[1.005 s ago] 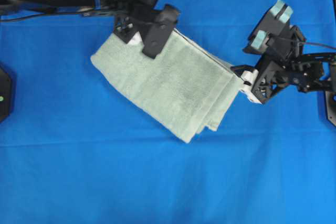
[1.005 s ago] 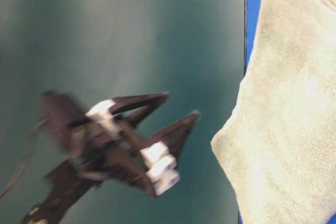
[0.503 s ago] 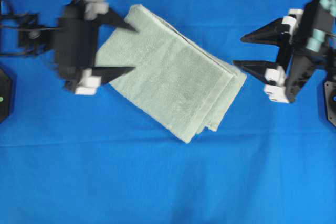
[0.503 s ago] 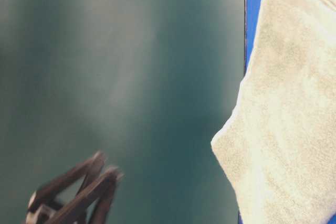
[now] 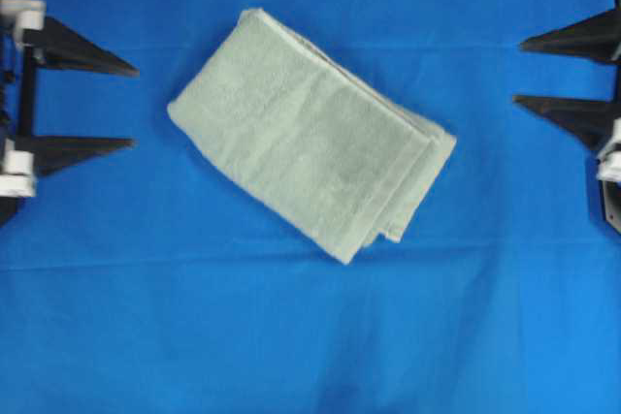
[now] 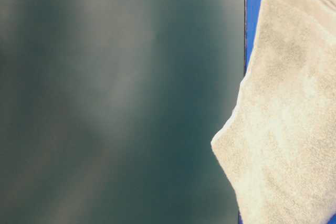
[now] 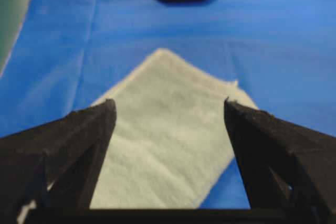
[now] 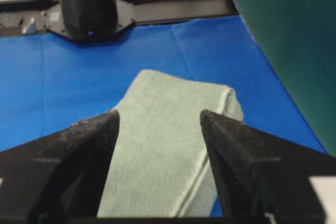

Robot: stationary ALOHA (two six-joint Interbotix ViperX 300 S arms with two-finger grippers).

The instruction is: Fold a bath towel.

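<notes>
On the blue cloth [image 5: 310, 336], the folded towel [image 5: 310, 147] lies free — soft, limp (likely best pinched at corners); left gripper [image 5: 131, 107] and right gripper [image 5: 519, 72] gape empty.

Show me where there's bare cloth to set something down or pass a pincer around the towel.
The folded bath towel lies diagonally at centre on the blue cloth. The widest bare stretch is the whole near strip below it. A narrower bare band runs along the top edge. The side gaps are bare too, but the open left pincer and open right pincer point into them.
</notes>
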